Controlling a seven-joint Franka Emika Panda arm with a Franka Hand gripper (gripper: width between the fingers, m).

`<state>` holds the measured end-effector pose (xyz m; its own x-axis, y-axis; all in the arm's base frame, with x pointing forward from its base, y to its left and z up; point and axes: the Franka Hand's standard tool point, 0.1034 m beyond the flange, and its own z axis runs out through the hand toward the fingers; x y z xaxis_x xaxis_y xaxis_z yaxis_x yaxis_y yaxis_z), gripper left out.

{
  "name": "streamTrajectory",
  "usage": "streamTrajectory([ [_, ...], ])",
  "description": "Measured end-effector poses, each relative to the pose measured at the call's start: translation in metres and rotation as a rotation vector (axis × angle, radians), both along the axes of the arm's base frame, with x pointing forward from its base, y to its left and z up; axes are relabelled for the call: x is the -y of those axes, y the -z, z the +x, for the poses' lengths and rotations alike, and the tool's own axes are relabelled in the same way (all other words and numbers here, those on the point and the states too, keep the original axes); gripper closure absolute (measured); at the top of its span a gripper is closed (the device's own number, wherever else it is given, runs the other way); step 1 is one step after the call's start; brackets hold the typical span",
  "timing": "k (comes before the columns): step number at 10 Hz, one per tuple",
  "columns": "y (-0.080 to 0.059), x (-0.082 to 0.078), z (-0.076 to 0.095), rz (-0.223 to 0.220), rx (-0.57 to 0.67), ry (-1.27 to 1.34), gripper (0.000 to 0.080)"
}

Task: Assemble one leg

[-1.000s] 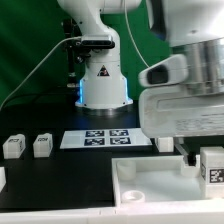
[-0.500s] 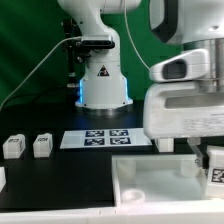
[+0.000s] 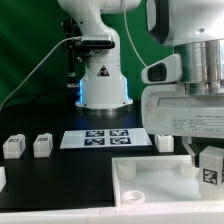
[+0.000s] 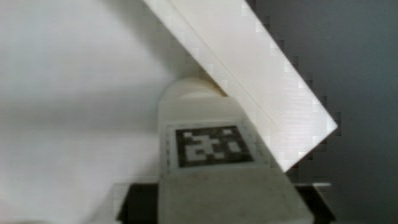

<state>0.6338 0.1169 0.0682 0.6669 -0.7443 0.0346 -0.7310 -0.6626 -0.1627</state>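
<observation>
My gripper (image 3: 204,158) is at the exterior view's right, shut on a leg (image 3: 211,166), a small white block with a fiducial tag. It holds the leg just over the right end of the large white tray-like part (image 3: 150,186). In the wrist view the leg (image 4: 214,140) fills the middle with its tag facing the camera, dark fingers (image 4: 150,198) on either side of it, and the white part's slanted edge (image 4: 249,70) beyond. Two more legs (image 3: 13,146) (image 3: 42,146) stand at the left.
The marker board (image 3: 104,137) lies in front of the robot base (image 3: 103,85). Another small white block (image 3: 163,143) stands beside the marker board's right end. A further white piece (image 3: 2,178) shows at the left edge.
The gripper, now shut on the leg, swung slightly right and then back left; the leg stays over the tray-like part's right end. Nothing else moved.
</observation>
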Motion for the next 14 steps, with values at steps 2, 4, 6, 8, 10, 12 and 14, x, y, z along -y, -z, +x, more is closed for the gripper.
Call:
streamTrajectory([
  [2, 0.0007, -0.0005, -0.0016, 0.072, -0.036, 0.344, 0.0499],
  [4, 0.0014, -0.0023, -0.0027, 0.170, -0.075, 0.674, 0.0499],
  [6, 0.0021, -0.0033, -0.0034, 0.226, -0.113, 0.967, 0.0499],
  [8, 0.0023, -0.0024, -0.0037, 0.220, -0.111, 0.957, 0.0500],
  [10, 0.0029, -0.0029, -0.0041, 0.219, -0.111, 0.954, 0.0293],
  [12, 0.0032, -0.0030, -0.0042, 0.218, -0.111, 0.951, 0.0189],
  [14, 0.0034, -0.0031, -0.0043, 0.217, -0.111, 0.946, 0.0151],
])
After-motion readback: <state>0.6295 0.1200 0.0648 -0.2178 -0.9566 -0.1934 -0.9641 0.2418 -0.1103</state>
